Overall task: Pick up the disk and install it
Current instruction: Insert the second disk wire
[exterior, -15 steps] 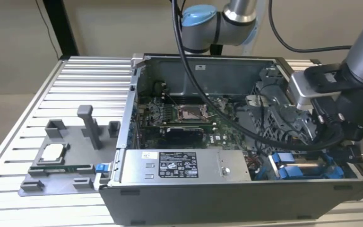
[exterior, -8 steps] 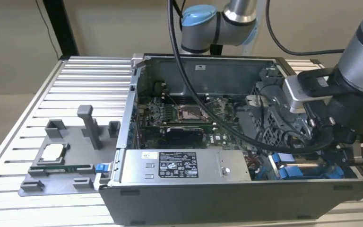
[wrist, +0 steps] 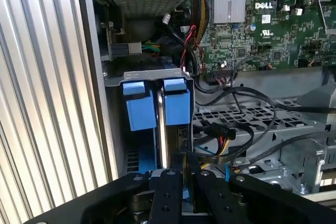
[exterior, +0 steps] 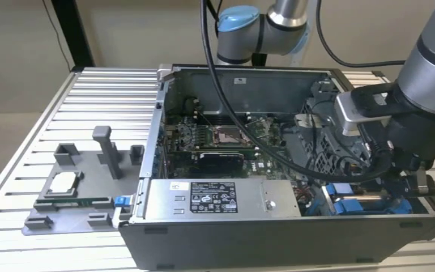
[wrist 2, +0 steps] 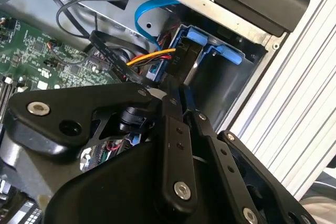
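Note:
The disk (wrist: pixel 163 129) stands on edge in the drive bay at the computer case's front corner, on the exterior view's right. Its silver side runs between the blue carrier tabs (wrist: pixel 140 106). The exterior view shows the silver disk (exterior: pixel 361 198) low in the case, between blue carrier parts. My gripper (wrist: pixel 185 165) is just above the bay, its black fingers (wrist: pixel 168 192) drawn together with a hairline gap, tips at the disk's upper edge. The second wrist view shows the gripper (wrist 2: pixel 182 90) reaching into the blue bay (wrist 2: pixel 226 53) the same way.
Black, yellow and red cables (wrist: pixel 231 135) lie right beside the bay. The power-supply box (exterior: pixel 202 198) and the motherboard (exterior: pixel 217 136) fill the rest of the open case. A grey fixture (exterior: pixel 89 218) on the slatted table holds a small silver chip (exterior: pixel 61 182) and a memory stick (exterior: pixel 74 200).

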Robot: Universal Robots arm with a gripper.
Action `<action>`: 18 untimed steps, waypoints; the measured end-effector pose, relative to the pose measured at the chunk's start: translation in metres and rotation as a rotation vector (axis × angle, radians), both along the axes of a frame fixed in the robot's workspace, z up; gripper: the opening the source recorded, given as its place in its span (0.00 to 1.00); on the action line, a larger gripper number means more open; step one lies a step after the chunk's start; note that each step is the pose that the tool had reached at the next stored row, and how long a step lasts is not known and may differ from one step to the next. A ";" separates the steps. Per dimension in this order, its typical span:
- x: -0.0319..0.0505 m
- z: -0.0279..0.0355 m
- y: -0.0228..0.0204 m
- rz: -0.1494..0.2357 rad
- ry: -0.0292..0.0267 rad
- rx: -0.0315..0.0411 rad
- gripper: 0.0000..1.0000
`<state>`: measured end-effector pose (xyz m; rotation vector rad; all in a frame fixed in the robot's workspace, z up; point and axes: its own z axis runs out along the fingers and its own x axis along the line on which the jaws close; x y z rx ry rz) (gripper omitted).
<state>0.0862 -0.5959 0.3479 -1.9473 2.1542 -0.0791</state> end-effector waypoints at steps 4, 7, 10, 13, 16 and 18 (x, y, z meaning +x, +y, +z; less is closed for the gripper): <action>0.0000 -0.0026 0.0016 0.000 -0.0053 0.0003 0.00; 0.0000 -0.0039 0.0020 0.000 -0.0097 0.0001 0.00; 0.0000 -0.0051 0.0024 0.000 -0.0130 -0.0001 0.00; 0.0000 -0.0062 0.0027 0.000 -0.0154 -0.0001 0.00; 0.0000 -0.0072 0.0027 0.000 -0.0166 -0.0001 0.00; 0.0000 -0.0075 0.0026 0.000 -0.0166 -0.0001 0.00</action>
